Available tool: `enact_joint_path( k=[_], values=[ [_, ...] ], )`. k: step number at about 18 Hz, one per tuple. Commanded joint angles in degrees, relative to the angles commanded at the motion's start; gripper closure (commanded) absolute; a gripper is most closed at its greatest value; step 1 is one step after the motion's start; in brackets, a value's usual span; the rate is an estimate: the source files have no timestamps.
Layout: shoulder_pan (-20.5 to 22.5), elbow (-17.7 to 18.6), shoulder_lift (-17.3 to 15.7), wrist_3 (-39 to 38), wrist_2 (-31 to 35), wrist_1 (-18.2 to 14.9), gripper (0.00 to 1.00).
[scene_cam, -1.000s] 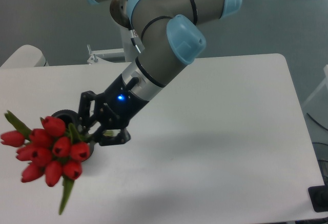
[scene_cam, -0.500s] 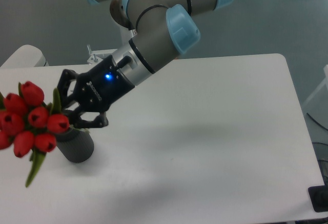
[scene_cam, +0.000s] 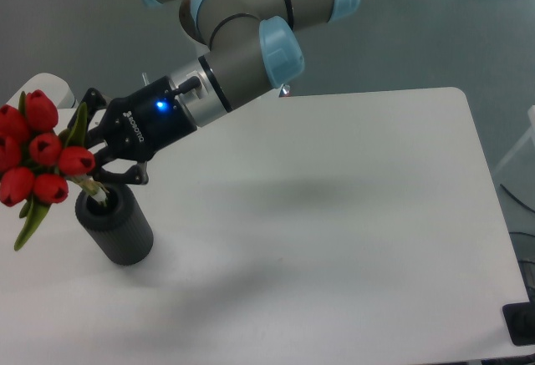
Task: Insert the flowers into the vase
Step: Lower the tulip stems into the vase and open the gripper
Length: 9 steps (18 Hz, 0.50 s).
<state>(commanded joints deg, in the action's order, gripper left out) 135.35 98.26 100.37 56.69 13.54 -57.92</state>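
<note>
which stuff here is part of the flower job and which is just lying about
Part of the job:
- flowers, held by the gripper, stems at the vase mouth
- vase

Just there:
- white table
- dark object at the lower right edge

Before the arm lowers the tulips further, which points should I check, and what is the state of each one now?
1. Gripper shut on the stems of the flowers: ok.
2. Vase stands upright on the white table: ok.
3. Stem ends at the mouth of the vase: ok, they appear to enter the bore.
4. Depth of the stems inside: cannot tell, hidden by the wall.
5. Bunch upright: not ok, the buds lean left, out past the rim.
6. Fingers clear of the rim: cannot tell, they look very close.
</note>
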Motion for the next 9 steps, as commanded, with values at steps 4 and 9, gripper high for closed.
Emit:
enact_joint_path(
  k=[4,9],
  values=[
    [-0.5,0.3,0.5,0.8,0.0,0.8,0.90],
    [-1.2,0.8,1.4,2.9,0.4,1.3,0.89]
  ],
)
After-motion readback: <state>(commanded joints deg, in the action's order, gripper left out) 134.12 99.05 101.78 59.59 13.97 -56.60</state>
